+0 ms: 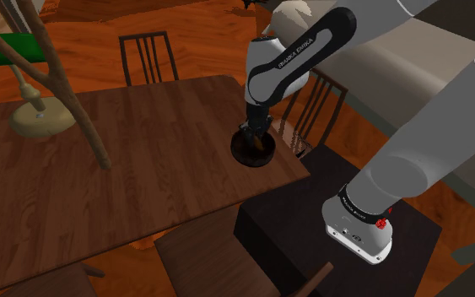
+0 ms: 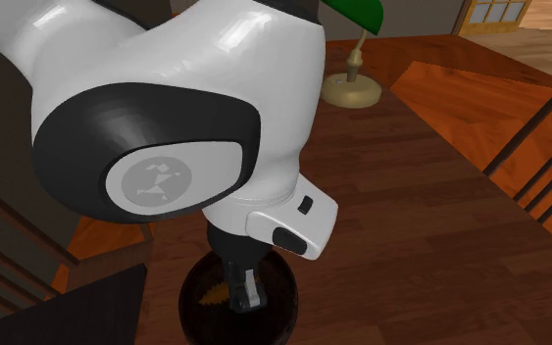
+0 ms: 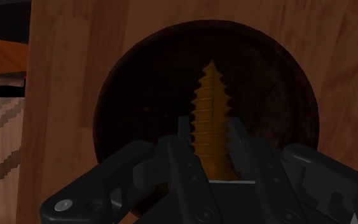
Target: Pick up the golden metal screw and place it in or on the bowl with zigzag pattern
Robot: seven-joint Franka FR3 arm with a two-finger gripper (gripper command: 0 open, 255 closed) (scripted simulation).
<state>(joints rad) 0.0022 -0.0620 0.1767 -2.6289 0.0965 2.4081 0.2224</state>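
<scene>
A golden threaded screw (image 3: 210, 108) is clasped between my black fingers, point away from the hand. My gripper (image 3: 210, 137) is shut on it and hangs straight over a dark round bowl (image 3: 133, 89) on the wooden table. In the shoulder view the gripper (image 1: 256, 137) reaches down into the bowl (image 1: 242, 153), which sits near the table's corner by the stand. In the second exterior view the gripper (image 2: 240, 290) is inside the bowl (image 2: 281, 304), and an orange-gold bit of the screw (image 2: 211, 294) shows beside the fingers. No zigzag pattern is readable on the bowl.
The brown wooden table (image 1: 143, 177) carries a lamp with a tan base (image 1: 40, 120) and green shade at the shoulder view's left. Thin wooden branches (image 1: 79, 110) slant across that side. Dark chairs (image 1: 147, 55) (image 1: 311, 110) stand along the far edge and corner. The black stand (image 1: 311, 245) is at lower right.
</scene>
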